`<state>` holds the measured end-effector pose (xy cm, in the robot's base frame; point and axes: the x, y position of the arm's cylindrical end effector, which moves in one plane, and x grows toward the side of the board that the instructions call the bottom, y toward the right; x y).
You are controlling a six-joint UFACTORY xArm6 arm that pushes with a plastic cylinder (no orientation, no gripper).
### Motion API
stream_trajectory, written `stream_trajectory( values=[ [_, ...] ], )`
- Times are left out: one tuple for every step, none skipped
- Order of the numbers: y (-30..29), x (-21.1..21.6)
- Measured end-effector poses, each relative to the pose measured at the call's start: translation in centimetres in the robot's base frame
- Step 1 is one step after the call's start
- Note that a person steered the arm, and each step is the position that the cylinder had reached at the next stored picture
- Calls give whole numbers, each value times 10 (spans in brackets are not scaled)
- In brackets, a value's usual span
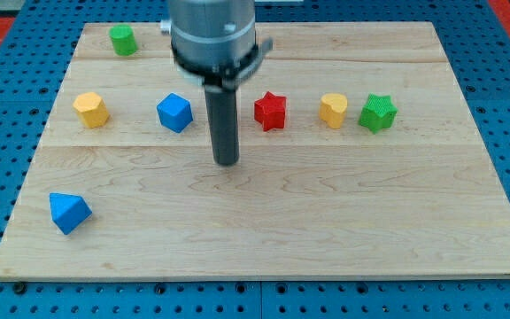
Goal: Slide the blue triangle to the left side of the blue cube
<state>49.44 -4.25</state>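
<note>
The blue triangle (68,212) lies near the board's bottom left corner. The blue cube (174,112) sits higher up, left of centre. My tip (227,162) rests on the board just right of and a little below the blue cube, touching no block. It is far to the right of and above the blue triangle.
A yellow block (91,109) sits left of the blue cube. A green block (123,40) is at the top left. A red star (270,111), a yellow block (333,110) and a green star (377,112) line up to the right. The wooden board (326,221) lies on a blue pegboard.
</note>
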Motion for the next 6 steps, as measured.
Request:
stream_trajectory(
  values=[
    [-50,75],
    [-122,99],
    [-181,103],
    [-203,103],
    [-207,103],
    [-207,103]
  ],
)
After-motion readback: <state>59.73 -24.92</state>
